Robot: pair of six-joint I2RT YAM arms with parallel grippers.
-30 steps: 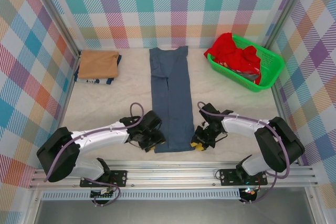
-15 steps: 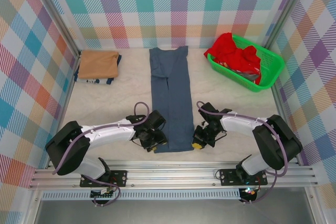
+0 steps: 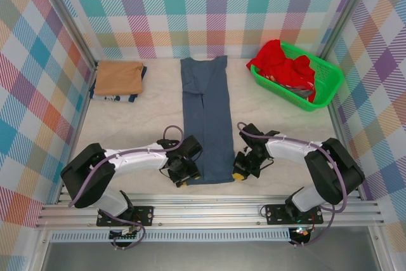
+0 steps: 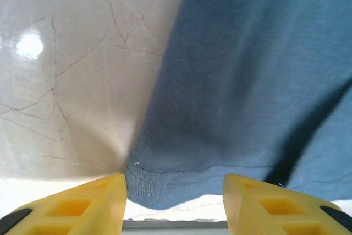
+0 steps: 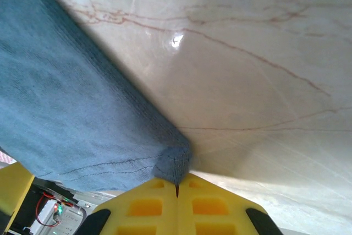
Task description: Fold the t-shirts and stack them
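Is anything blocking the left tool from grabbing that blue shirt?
Nothing visible. A near corner of the blue shirt lies on the table, right between the spread fingers of the left tool.

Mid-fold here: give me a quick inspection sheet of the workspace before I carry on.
Surface: pale veined table, flat.
Job's things: blue shirt folded into a long strip at centre; tan shirt folded at far left; red shirt bunched in the basket.
Clutter: green basket at far right.
Grippers: left gripper open, straddling the strip's near left corner; right gripper shut on its near right corner.
Cables: purple cables run along both arms.
Surroundings: plaid walls on three sides; metal rail at the near edge.
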